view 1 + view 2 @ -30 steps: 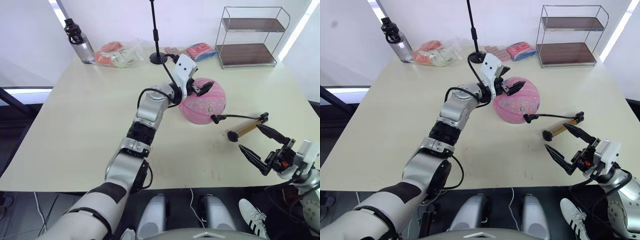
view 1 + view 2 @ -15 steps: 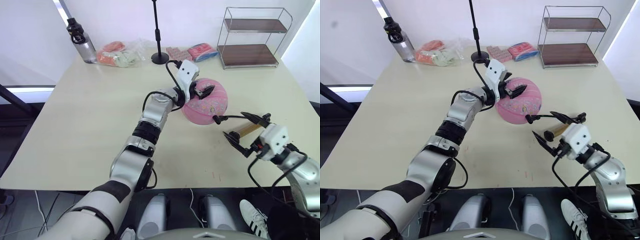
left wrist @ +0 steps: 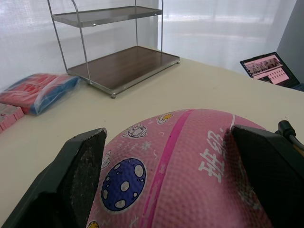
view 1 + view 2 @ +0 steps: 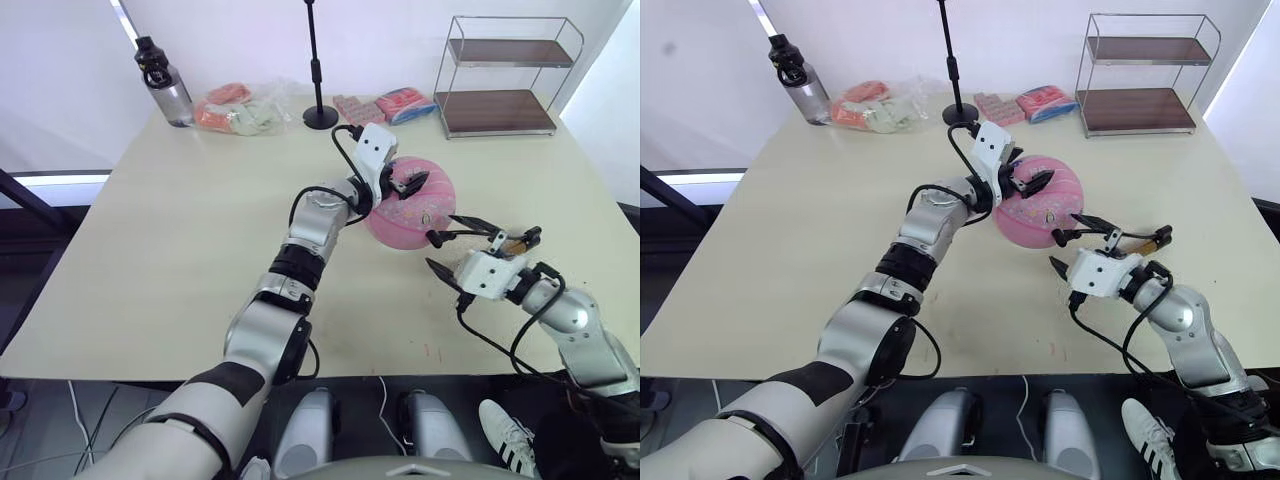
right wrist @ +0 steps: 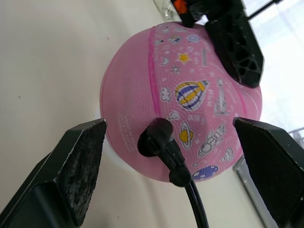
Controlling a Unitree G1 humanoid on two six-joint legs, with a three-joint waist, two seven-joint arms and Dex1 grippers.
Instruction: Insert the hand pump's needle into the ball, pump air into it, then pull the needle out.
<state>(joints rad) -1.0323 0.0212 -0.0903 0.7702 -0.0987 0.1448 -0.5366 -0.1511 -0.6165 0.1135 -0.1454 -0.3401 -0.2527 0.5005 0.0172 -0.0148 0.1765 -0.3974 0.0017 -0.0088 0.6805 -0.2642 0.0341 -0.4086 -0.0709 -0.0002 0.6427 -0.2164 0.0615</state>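
Observation:
The pink ball [image 4: 412,208] sits mid-table. My left gripper [image 4: 403,184] is open and rests over its top, the fingers [image 3: 78,175] straddling the upper curve. A black fitting [image 5: 159,137] on the hose [image 5: 190,194] sits against the ball's near side; the needle itself is hidden. My right gripper [image 4: 451,246] is open, one finger on each side of that fitting, touching neither it nor the ball. The bronze hand pump [image 4: 511,243] lies on the table just behind the right gripper, mostly covered by it.
At the table's back stand a black stand pole [image 4: 316,70], a bottle [image 4: 163,80], plastic bags [image 4: 235,108], coloured packets [image 4: 392,103] and a two-tier metal shelf [image 4: 500,75]. A laptop [image 3: 268,69] lies beyond the ball.
My right arm came up from the table's front edge to the ball, and its open fingers now flank the hose fitting. The left gripper stayed on the ball.

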